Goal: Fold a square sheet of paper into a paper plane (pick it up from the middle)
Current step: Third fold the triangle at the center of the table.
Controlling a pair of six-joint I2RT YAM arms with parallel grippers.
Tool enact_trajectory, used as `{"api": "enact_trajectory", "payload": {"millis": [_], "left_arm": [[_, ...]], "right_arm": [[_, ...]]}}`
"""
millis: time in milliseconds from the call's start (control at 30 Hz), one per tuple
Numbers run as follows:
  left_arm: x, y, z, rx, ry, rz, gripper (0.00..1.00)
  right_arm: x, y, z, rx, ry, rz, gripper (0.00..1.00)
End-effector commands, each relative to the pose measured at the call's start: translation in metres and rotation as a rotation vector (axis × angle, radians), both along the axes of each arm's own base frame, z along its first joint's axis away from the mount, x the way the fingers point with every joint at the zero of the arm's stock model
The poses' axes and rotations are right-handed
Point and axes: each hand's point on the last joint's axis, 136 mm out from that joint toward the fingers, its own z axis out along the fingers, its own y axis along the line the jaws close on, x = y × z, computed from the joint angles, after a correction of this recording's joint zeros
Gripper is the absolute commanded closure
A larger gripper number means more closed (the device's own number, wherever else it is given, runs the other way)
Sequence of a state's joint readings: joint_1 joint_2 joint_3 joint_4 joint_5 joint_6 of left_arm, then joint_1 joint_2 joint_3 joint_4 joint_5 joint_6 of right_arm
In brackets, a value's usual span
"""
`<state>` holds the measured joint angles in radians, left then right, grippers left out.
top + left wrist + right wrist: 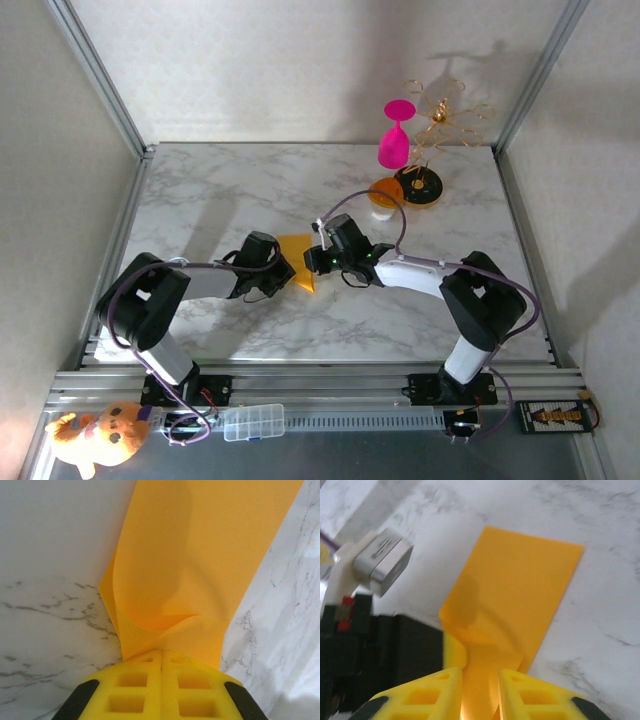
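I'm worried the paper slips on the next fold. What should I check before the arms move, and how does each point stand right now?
1. Left jaws clamped on the sheet of paper: ok, shut on its edge.
2. Right jaws gripping it: not ok, parted, with the paper passing through the gap.
3. Paper lying flat on the table: not ok, it buckles by the left jaws.
4. Orange cup clear of the paper: ok, it stands apart, farther back.
5. Existing creases sharp: cannot tell.
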<state>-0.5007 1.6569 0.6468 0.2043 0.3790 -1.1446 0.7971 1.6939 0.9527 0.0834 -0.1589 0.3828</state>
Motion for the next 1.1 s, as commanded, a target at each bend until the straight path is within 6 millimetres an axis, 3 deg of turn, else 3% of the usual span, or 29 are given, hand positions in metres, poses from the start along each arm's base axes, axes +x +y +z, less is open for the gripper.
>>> {"api": "enact_trajectory", "payload": {"millis": [0,200,400,667,1067], "left_arm": [[-0.019,0.022,-0.031,0.131,0.102,0.016,0.96],[-0.020,0.022,-0.031,0.136,0.105,0.011,0.96],[-0.019,0.020,-0.029,0.135,0.102,0.006,0.96],[-0.017,0.017,-0.026,0.127,0.097,0.000,0.95],[-0.018,0.017,-0.027,0.129,0.101,-0.001,0.95]], "right_arm": [[-0.033,0.006,-0.013,0.021,0.142,0.111,0.82],[-0.052,0.020,-0.023,0.069,0.239,0.200,0.92],[-0.053,0.029,-0.039,0.038,0.273,0.212,0.95],[-0.042,0.023,-0.055,-0.027,0.270,0.147,0.96],[-0.044,0.018,-0.070,-0.071,0.298,0.136,0.96]]}}
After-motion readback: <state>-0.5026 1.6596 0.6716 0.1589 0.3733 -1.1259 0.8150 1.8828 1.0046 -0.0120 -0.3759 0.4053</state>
